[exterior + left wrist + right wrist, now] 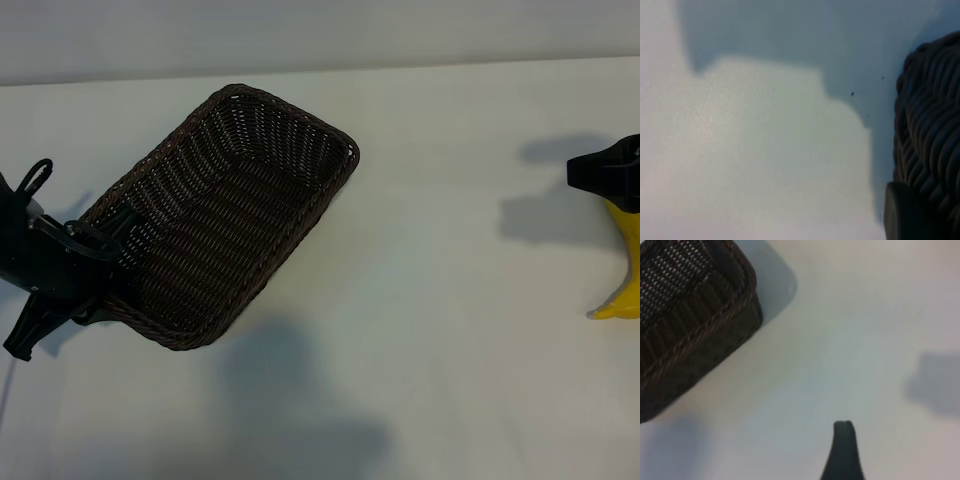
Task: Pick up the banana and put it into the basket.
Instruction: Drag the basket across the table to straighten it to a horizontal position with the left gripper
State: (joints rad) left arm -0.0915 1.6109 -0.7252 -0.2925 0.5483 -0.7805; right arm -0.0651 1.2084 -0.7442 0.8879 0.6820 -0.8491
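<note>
Gripping the near-left rim of the basket (235,215), the left gripper (112,262) has its jaws clamped on the weave. Across the white surface (440,300), the right gripper (605,172) hangs, jaws apart, over the banana (626,275).

The basket (225,215) was dark brown woven wicker with a braided rim; the banana (627,270) was yellow; the table (430,330) white; both grippers' housings black.

The dark brown woven basket (235,215) lies slanted at left; the yellow banana (625,270) lies at the far right edge.
</note>
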